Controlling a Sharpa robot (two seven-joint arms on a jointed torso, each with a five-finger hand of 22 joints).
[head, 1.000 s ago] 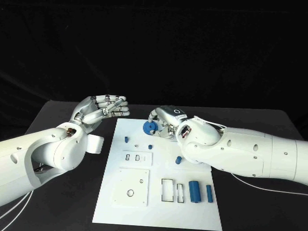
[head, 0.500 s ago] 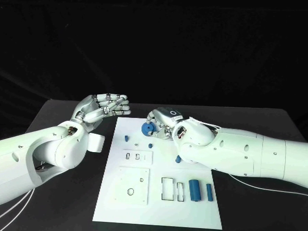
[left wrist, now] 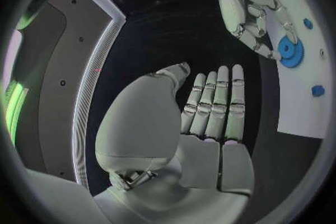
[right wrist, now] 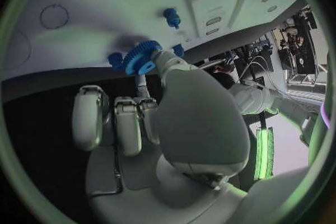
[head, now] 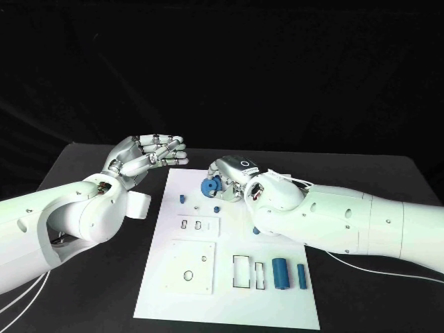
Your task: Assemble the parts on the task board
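The white task board (head: 227,291) lies in the middle of the black table. My right hand (head: 234,175) hovers over the board's far end and pinches a blue gear (head: 210,185) between thumb and a finger. The right wrist view shows the gear (right wrist: 142,57) at the fingertips, close above the board (right wrist: 84,5) and next to small blue pegs (right wrist: 170,15). My left hand (head: 147,155) is raised beside the board's far left corner, fingers nearly straight, holding nothing. From the left wrist, my right hand (left wrist: 248,5) and the gear (left wrist: 290,51) appear over the board (left wrist: 308,115).
Small blue pegs (head: 182,200) stand on the board's far half, one more (head: 257,229) near the right forearm. Two blue cylinders (head: 281,272) lie near the front right beside a rectangular slot (head: 241,272). Raised white plates (head: 189,269) with holes sit on the left.
My right hand has carried the gear a little to the left and lower, closer to the board's pegs. The left hand has stayed where it was.
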